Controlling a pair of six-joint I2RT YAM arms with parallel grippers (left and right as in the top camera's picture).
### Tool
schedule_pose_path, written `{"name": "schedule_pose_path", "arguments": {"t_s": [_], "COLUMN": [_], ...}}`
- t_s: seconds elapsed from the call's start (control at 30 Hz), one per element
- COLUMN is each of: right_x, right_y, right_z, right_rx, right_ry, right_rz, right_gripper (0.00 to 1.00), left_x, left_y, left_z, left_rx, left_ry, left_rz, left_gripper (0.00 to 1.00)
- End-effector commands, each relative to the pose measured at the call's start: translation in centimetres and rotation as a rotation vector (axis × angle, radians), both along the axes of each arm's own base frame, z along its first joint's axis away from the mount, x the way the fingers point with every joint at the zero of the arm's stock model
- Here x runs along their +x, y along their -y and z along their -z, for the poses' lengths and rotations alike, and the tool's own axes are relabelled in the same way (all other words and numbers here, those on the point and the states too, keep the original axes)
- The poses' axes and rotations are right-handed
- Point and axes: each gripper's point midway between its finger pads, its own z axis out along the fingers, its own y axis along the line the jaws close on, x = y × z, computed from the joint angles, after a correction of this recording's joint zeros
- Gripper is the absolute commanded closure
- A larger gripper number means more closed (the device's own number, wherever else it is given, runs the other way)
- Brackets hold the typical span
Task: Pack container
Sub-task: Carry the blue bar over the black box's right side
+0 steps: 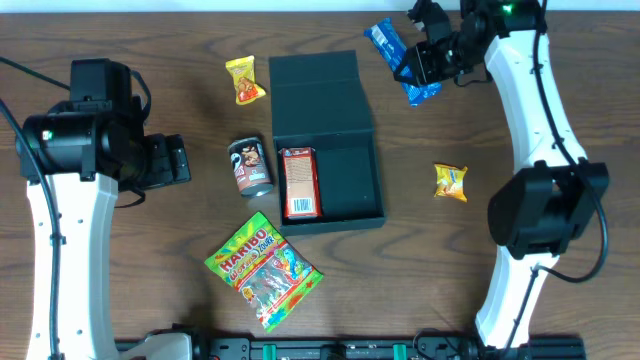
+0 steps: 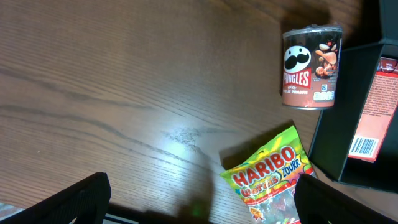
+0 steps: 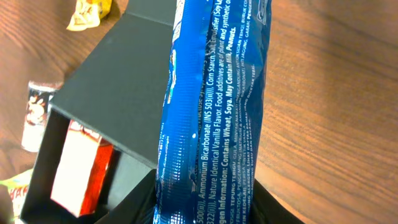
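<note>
Right gripper (image 1: 418,66) pinches a long blue foil snack packet (image 1: 385,42) beside the far right corner of the dark green matte square container (image 1: 345,180). Container sits mid brown wooden table (image 1: 150,290), flap lid open, small red printed carton (image 1: 299,182) inside at left. Left gripper (image 1: 183,160) spread, empty.

Wood-grain tabletop (image 1: 440,270). Directly on it: dark green container (image 1: 350,180) at centre, flap lid laid open flat toward the far side. Pringles can (image 1: 250,166) on its side just left of it. Haribo bag (image 1: 264,272) flat by the near-left corner. Yellow packet (image 1: 245,81) left of the lid, second yellow packet (image 1: 451,182) apart on the right. Blue packet (image 1: 383,40) is clamped in the right hand (image 1: 418,62); tabletop contact unclear.
</note>
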Motion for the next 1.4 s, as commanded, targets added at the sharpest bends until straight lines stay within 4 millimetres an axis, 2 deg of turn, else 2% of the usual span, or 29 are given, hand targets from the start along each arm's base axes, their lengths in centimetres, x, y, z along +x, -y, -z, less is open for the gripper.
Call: {"name": "schedule_pose_path", "arguments": {"t_s": [0.0,0.17,0.5,0.57,0.7,0.87,1.0,1.1,1.2,1.37], "right_x": [-1.0,-2.8,-9.7,-11.1,-14.0,-17.4,-19.1,-20.0,-19.8,-18.3], "right_y": [-0.5,0.7,3.0,3.5,4.5,4.8,4.9,5.5,3.8,-0.6], "right_z": [-4.7,-8.3,-15.6,-16.9,-18.1,-17.0,-13.7,-10.2,-7.7,-5.9], "right_rx": [0.028,-0.030,-0.114,-0.127,-0.150,-0.113,-0.055,-0.047,-0.021,-0.010], "right_ry": [0.106,0.163,0.259,0.283,0.302,0.297,0.283,0.244,0.253,0.264], "right_rz": [-0.046,-0.010,0.039,0.056,0.104,0.170,0.286,0.439,0.451,0.404], "right_gripper": [0.88,0.89,0.91,0.90,0.90,0.90,0.85,0.84,0.80,0.77], "left_x": [0.0,0.0,0.0,0.0,0.0,0.0,0.0,0.0,0.0,0.0], "left_y": [-0.2,-0.2,-0.2,-0.2,-0.2,-0.2,-0.2,-0.2,-0.2,-0.2], "left_z": [0.0,0.0,0.0,0.0,0.0,0.0,0.0,0.0,0.0,0.0], "left_rx": [0.002,0.002,0.002,0.002,0.002,0.002,0.002,0.002,0.002,0.002], "left_ry": [0.000,0.000,0.000,0.000,0.000,0.000,0.000,0.000,0.000,0.000], "left_rz": [-0.020,-0.021,-0.020,-0.020,-0.020,-0.020,-0.020,-0.020,-0.020,-0.021], "left_gripper": [0.05,0.05,0.05,0.05,0.05,0.05,0.05,0.05,0.05,0.05]}}
